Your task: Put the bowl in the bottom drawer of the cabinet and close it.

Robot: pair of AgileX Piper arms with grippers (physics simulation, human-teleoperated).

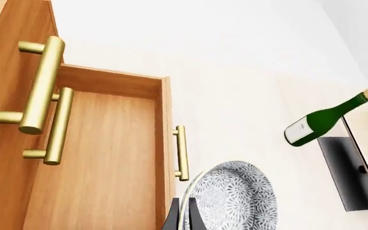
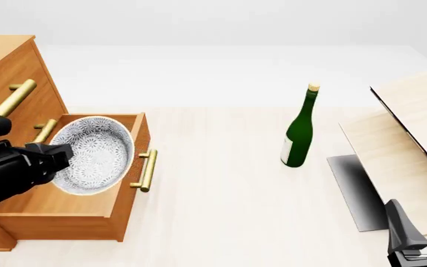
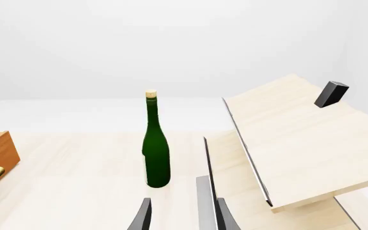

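Currently the placing step is in hand: bowl carried, drawer open, nothing released yet.

Desk (image 2: 228,183): pale wood; carries everything below.

Cabinet (image 2: 6,61): orange-brown chest beside the left pincer, on its outer side. The two upper drawers look shut, their brass handles showing.

Pale boards (image 2: 413,128): tilted light-wood panels just ahead of the right pincer. Not part of the task.

Bottom drawer (image 2: 58,214): pulled well out, directly beneath the left pincer. Its brass bar handle (image 2: 145,170) sits on the front, beyond the pincer tips in the left wrist view.

Green bottle (image 2: 299,129): upright, ahead of the right pincer, well apart from the left one.

Bowl (image 2: 95,153): white with grey speckle, tilted on edge so its inside faces the front camera. It hangs over the open drawer cavity, not resting on the drawer floor as far as I can judge.

Left pincer (image 1: 182,213): fingers closed narrowly onto the bowl rim, which passes between them.

Right pincer (image 3: 178,211): fingers parted, nothing between them, parked low and away from the drawer.

Next move, my judgement: lower the bowl until it sits inside the drawer walls, release it, withdraw upward, then push the drawer front home. Risk: the tilted bowl may roll on release.
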